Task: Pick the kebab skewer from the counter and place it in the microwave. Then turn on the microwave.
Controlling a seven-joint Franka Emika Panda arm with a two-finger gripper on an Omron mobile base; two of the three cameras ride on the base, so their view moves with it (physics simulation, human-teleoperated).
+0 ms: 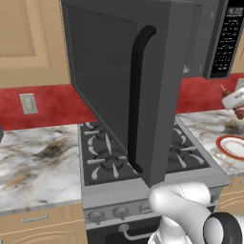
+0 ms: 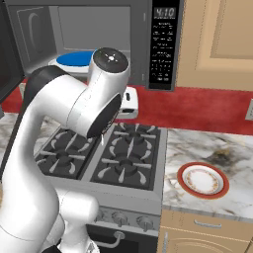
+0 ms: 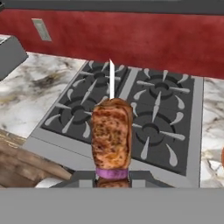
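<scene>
The kebab skewer [image 3: 111, 138], a brown-reddish meat chunk with a thin metal tip, stands up between my finger tips in the hand view. My gripper [image 3: 112, 176] is shut on it and hangs above the gas stove [image 3: 131, 118]. In the left base view the gripper [image 1: 236, 101] sits at the far right edge, with bits of the skewer [image 1: 239, 113] showing around it. The microwave [image 2: 94, 29] hangs above the stove with its door [image 1: 114, 81] swung wide open. A blue dish [image 2: 74, 59] lies inside. The marble counter [image 2: 217, 148] flanks the stove.
A red-rimmed white plate [image 2: 202, 179] lies on the counter right of the stove. The open door with its black handle [image 1: 136, 95] juts out over the burners. The keypad panel [image 2: 163, 47] is on the microwave's right side. My own arm [image 2: 74, 108] blocks much of the right base view.
</scene>
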